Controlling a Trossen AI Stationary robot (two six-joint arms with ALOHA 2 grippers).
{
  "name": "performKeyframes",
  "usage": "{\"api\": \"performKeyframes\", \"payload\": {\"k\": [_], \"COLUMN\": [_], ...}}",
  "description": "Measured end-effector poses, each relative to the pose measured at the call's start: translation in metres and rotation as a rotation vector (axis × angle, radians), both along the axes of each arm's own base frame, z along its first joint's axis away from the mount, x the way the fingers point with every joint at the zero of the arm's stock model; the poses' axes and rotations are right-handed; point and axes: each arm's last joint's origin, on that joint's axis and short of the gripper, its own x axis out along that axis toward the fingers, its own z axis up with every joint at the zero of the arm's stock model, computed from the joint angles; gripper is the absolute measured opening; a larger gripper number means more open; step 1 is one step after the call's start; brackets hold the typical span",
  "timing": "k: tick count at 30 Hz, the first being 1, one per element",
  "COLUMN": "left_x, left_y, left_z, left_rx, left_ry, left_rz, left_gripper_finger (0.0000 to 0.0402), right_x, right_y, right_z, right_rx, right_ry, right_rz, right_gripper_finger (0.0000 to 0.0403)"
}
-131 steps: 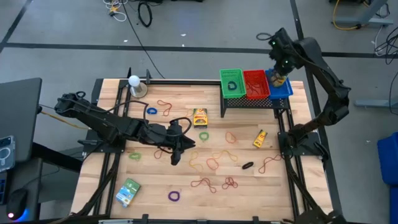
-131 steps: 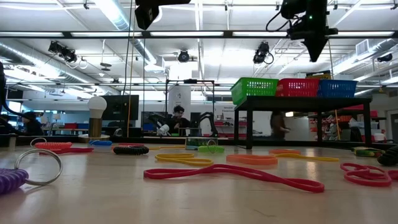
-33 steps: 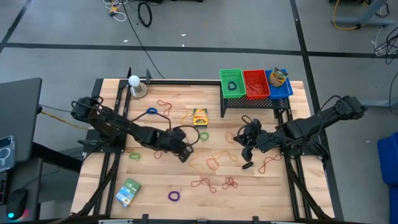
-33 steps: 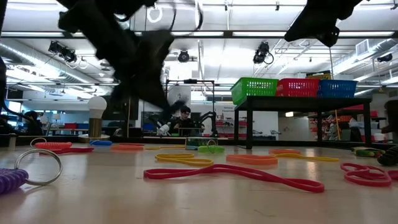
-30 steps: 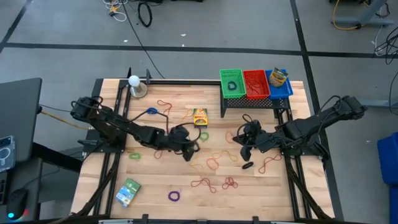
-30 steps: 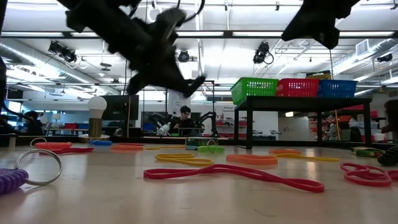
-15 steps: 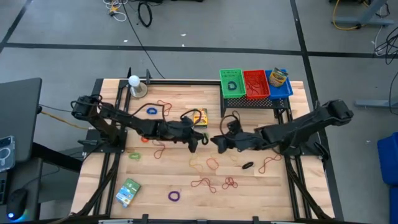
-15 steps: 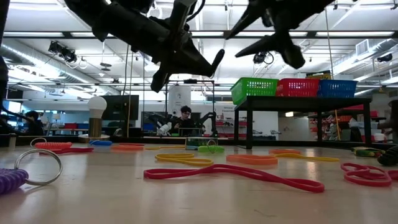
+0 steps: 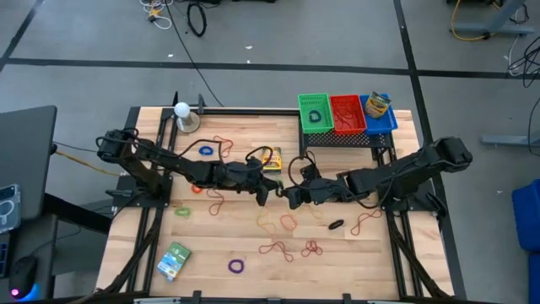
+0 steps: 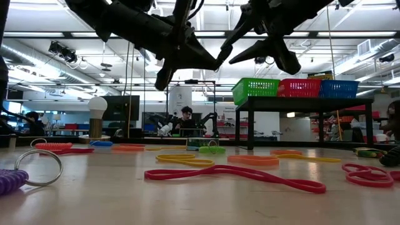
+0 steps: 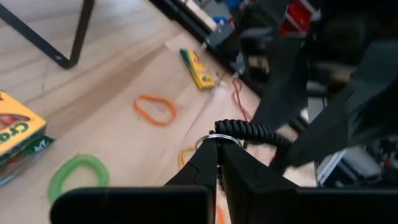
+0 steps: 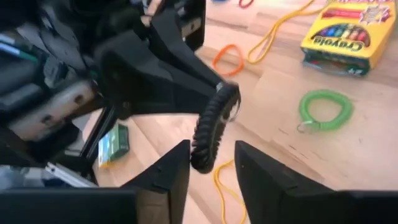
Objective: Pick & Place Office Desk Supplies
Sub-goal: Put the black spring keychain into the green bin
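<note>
Black coil (image 12: 213, 124) half-hidden between right hand (image 12: 211, 163) fingers (left hand (image 11: 217, 163) pinches ring).

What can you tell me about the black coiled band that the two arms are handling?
The black coiled band looks like a springy plastic spiral loop with a small metal ring on one end. The left gripper pinches it at that ring, fingers shut. It hangs in the air above the table, its other end between the open fingers of the right gripper, which are not yet closed on it.

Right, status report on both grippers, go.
Left gripper shut on black coil keyring, mid-table, raised. Right gripper open around coil's far end, not closed yet. Coil between them.
</note>
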Motion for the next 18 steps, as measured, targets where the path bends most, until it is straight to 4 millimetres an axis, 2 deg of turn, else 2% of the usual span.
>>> {"api": "performKeyframes", "payload": {"k": [7,11,15,18], "left_x": [0.0,0.0,0.0,-0.003], "left_y": [-0.003,-0.007,-0.006,-0.005], "left_z": [0.003,0.003,0.003,0.008], "left_rx": [-0.018,-0.008,-0.012,-0.003], "left_ry": [-0.034,-0.036,-0.037,-0.039], "left_rz": [0.023,0.041,0.05,0.041], "left_gripper_finger": [0.0012,0.0019,0.0054,0.009], "right_x": [0.002,0.001,-0.005,-0.014], "right_y": [-0.007,-0.007,-0.007,-0.011], "right_z": [0.0,0.002,0.009,0.02], "right_rx": [-0.028,-0.046,-0.063,-0.086], "right_ry": [0.01,0.009,0.0,-0.008], "right_rz": [0.026,0.042,0.047,0.037], "right_gripper_finger": [0.0104,0.0067,0.0023,0.0018]}}
